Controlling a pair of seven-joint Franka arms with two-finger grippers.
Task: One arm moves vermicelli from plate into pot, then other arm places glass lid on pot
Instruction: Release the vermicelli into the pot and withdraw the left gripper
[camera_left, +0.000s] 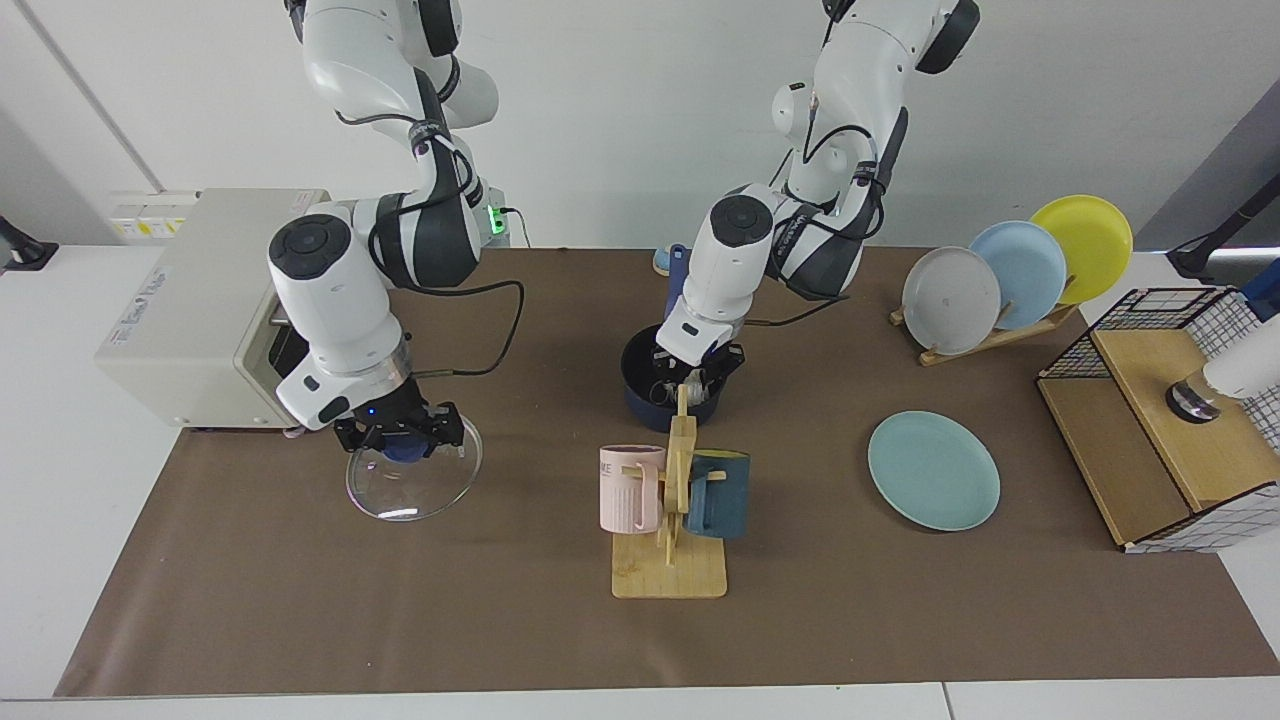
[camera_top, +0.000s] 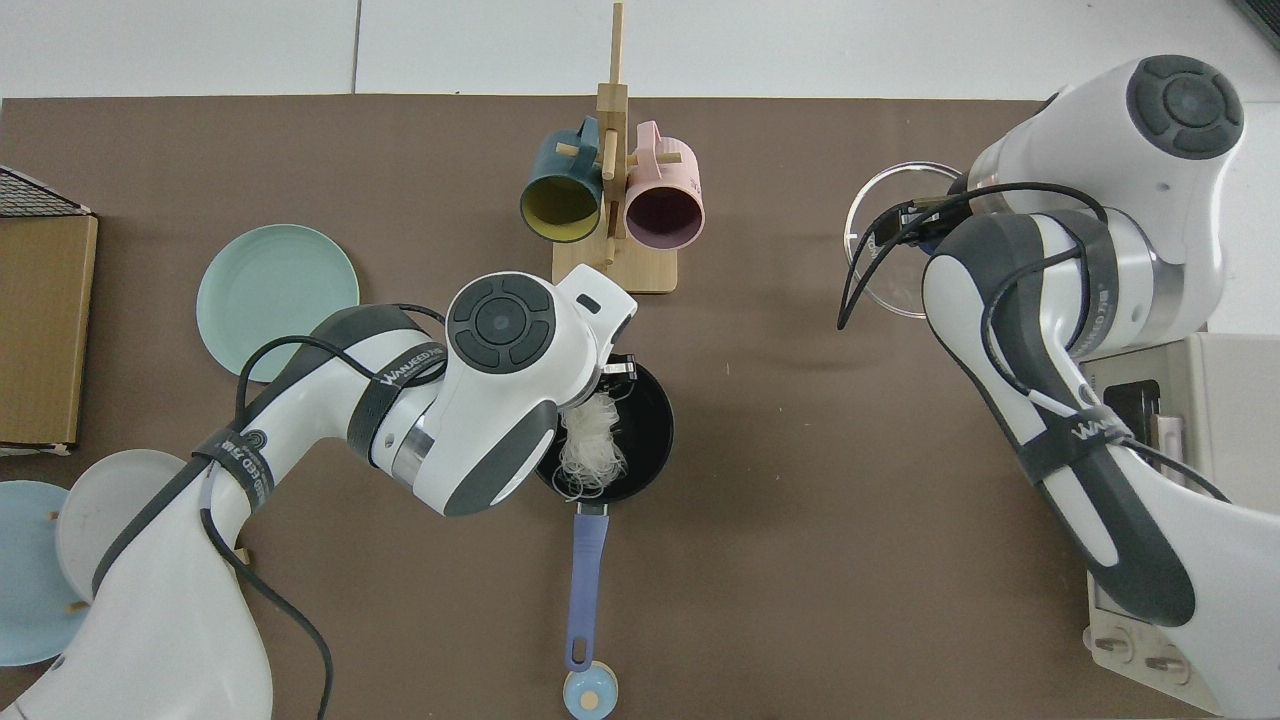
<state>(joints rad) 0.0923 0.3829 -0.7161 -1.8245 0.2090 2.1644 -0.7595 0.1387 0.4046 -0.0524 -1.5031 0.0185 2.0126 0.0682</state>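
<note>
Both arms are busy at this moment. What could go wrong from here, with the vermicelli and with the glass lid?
The vermicelli lies toward the handle side of the pot, under the left gripper; strands may cling to the gripper or hang over the rim when it rises. The right gripper holds the glass lid by its knob alone, tilted, so it might swing or slip. The mug rack stands close to the pot and could be clipped on the way.

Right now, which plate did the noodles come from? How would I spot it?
Find the wooden mug stand near the table's front edge. Between it and the wire-sided wooden box, the plate lies flat and bare on the brown mat. It is teal-green; the other plates stand upright in a rack.
</note>
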